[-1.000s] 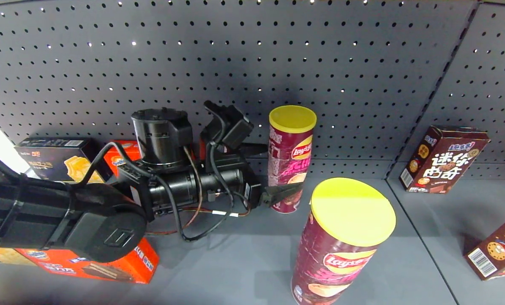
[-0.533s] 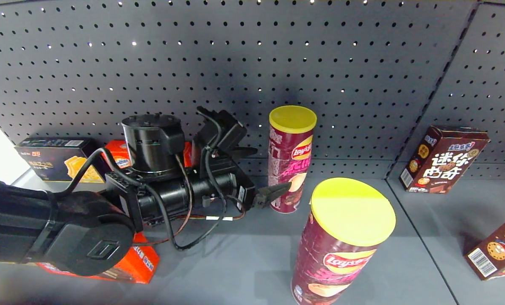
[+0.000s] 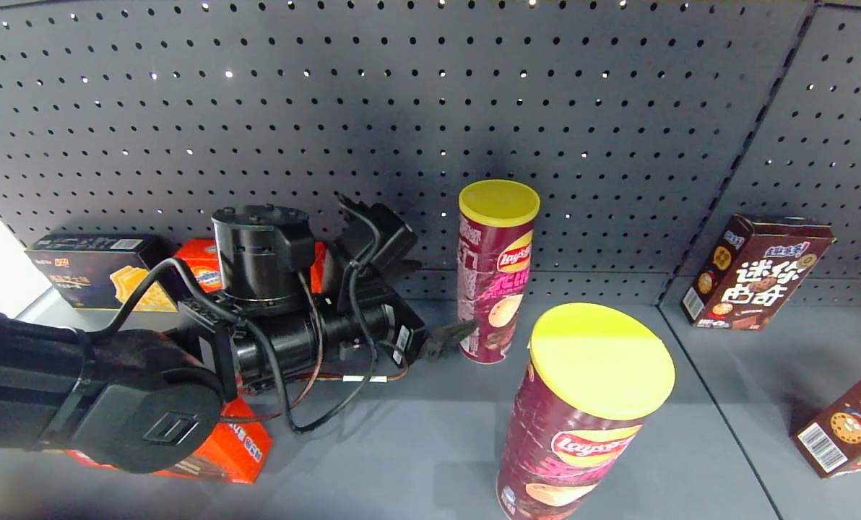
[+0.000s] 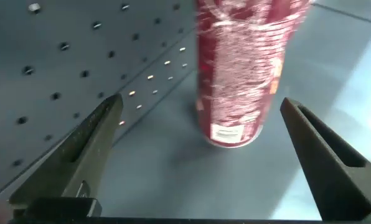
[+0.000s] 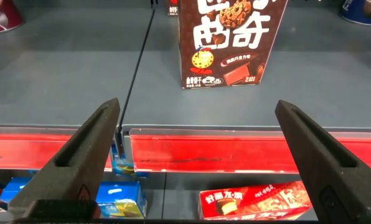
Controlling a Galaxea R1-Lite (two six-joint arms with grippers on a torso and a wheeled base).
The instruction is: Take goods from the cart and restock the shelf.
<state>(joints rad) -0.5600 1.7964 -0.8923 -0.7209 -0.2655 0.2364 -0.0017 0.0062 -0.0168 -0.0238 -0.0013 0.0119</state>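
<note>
Two maroon chip cans with yellow lids stand upright on the grey shelf (image 3: 401,455). The rear can (image 3: 495,271) is by the pegboard; the front can (image 3: 582,412) stands nearer me. My left gripper (image 3: 441,300) lies just left of the rear can, open and empty, its fingertips a little short of the can. In the left wrist view that can (image 4: 241,74) stands ahead of the open left gripper (image 4: 201,104), beyond the fingertips. My right gripper (image 5: 198,107) is open and empty, facing a brown cookie box (image 5: 232,40) on the same shelf.
Around the arm lie a black snack box (image 3: 98,271) and two orange boxes (image 3: 206,448) (image 3: 203,263). Brown cookie boxes (image 3: 755,271) (image 3: 849,426) stand at the right. The perforated back panel (image 3: 401,108) closes the rear. A red shelf rail (image 5: 204,152) runs below the right gripper.
My left gripper, which had its fingers around the rear can's base, has drawn back to the left and now stands apart from it. The can stays upright.
</note>
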